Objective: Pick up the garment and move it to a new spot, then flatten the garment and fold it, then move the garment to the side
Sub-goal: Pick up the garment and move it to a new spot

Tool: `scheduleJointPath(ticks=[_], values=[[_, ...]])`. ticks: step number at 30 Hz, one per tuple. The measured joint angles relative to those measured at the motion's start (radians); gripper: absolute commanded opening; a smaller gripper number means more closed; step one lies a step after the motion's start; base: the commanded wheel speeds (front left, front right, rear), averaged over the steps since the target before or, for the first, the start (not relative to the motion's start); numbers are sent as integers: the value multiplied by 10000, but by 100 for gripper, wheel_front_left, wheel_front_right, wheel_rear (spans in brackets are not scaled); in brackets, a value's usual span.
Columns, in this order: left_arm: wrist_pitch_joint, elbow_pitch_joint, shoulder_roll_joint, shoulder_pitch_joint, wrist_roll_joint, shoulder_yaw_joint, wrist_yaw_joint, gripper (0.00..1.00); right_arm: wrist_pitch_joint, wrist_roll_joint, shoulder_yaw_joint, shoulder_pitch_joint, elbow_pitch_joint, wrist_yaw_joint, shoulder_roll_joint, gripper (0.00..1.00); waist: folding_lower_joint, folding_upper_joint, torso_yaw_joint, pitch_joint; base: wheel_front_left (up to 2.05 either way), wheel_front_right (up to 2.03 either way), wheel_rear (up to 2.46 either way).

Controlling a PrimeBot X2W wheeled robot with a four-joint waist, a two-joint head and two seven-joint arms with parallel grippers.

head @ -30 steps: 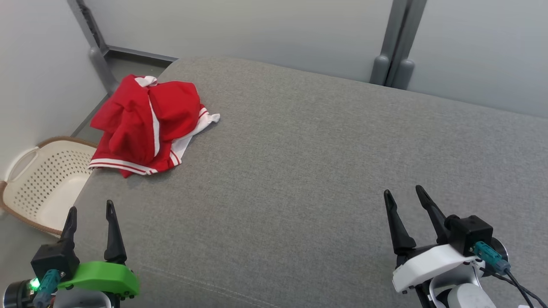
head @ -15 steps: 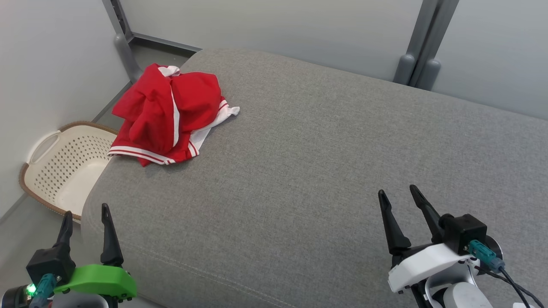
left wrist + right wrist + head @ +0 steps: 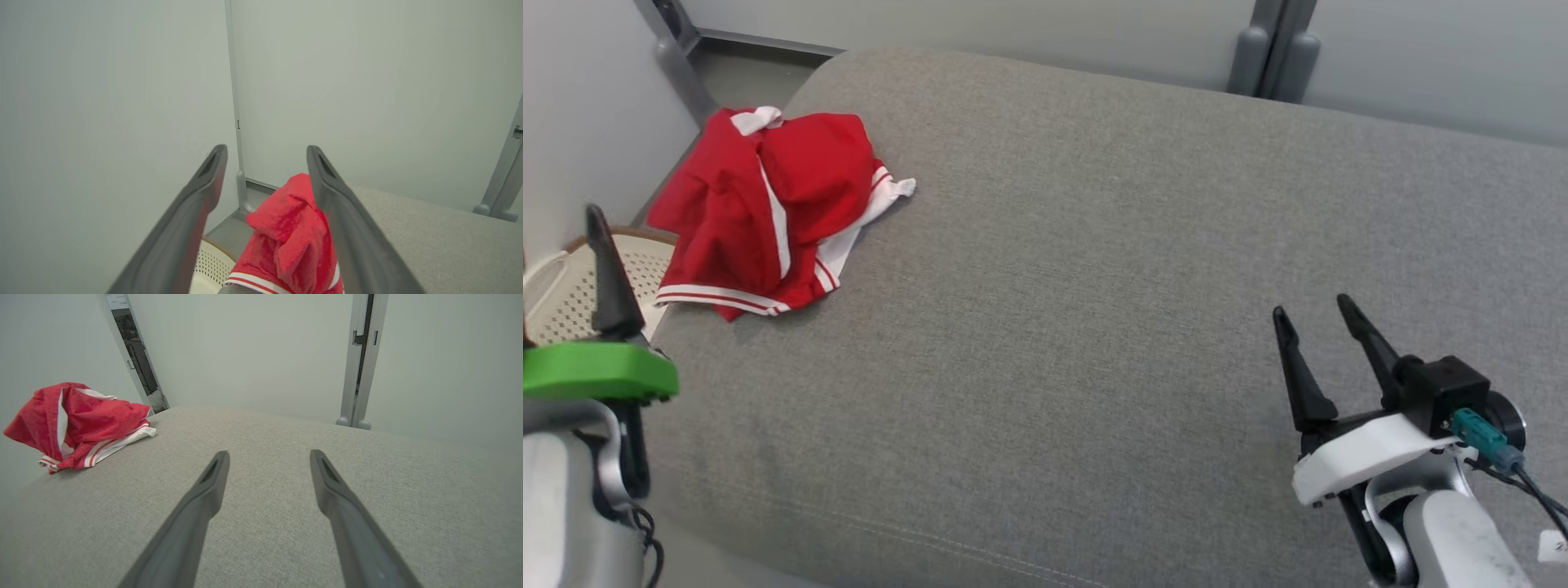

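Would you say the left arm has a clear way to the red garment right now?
Probably yes: the left gripper, jaws open, points toward the garment, which lies unobstructed on the grey cushion just ahead.

Grey cushion (image 3: pixel 1094 286) w/ cream perforated basket (image 3: pixel 557 314) beside its left edge.

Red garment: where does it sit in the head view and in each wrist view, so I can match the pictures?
Head view: the red garment is at upper left, bunched at the left end of the grey cushion.
Left wrist view: the red garment is at bottom centre.
Right wrist view: the red garment is at the left edge, about mid-height.
Shared landmark: the double grey post behind the cushion's far edge.
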Motion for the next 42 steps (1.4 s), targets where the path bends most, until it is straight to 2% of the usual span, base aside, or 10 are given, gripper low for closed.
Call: scheduleJointPath(ticks=[5, 12, 16, 22, 27, 30, 32, 33, 38, 42], values=[[-44, 497, 472, -1339, -215, 368, -155, 100, 150, -165, -510, -270, -456, 0, -284, 100, 0, 0, -566, 702, 0, 0, 0], [198, 1605, 932, -2457, -698, 631, -495, 100, 226, -307, -936, -312, -825, 0, -353, 100, 0, 0, -1492, 1579, 0, 0, 0], [968, 2514, 1030, -2832, -1097, 654, -694, 100, 224, -309, -1032, -351, -966, -2, -339, 100, 1, 0, -1902, 2060, 0, 0, 0], [1409, 3891, 1152, -3187, -1191, 604, -614, 100, 176, -334, -1074, -359, -991, 0, -293, 100, 1, 0, -2372, 2741, 0, 0, 0], [2079, 5068, 1078, -3266, -1369, 508, -639, 100, 165, -332, -1057, -447, -934, 0, -293, 100, 1, 0, -2616, 2954, 0, 0, 0], [2117, 5496, 1047, -3287, -1392, 477, -681, 100, 165, -334, -997, -447, -895, 0, -261, 100, 1, 0, -2618, 2898, 0, 0, 0], [2136, 5777, 1053, -3292, -1404, 435, -779, 29, 165, -334, -959, -448, -867, 0, -249, 100, 0, 0, -2600, 2828, 0, 0, 0], [2080, 5877, 1055, -3295, -1404, 426, -792, 0, 165, -332, -940, -449, -851, -2, -251, 100, 0, 0, -2597, 2801, 0, 0, 0], [1488, 6345, 1087, -3341, -1400, 384, -989, 0, 161, -309, -861, -449, -721, 0, -244, 100, 1, 0, -2607, 2575, 0, 0, 0], [426, 6479, 1313, -3406, -1237, 353, -1058, 0, 46, -261, -825, -445, -546, 0, -207, 100, 1, 0, -2644, 2312, 0, 0, 0]])
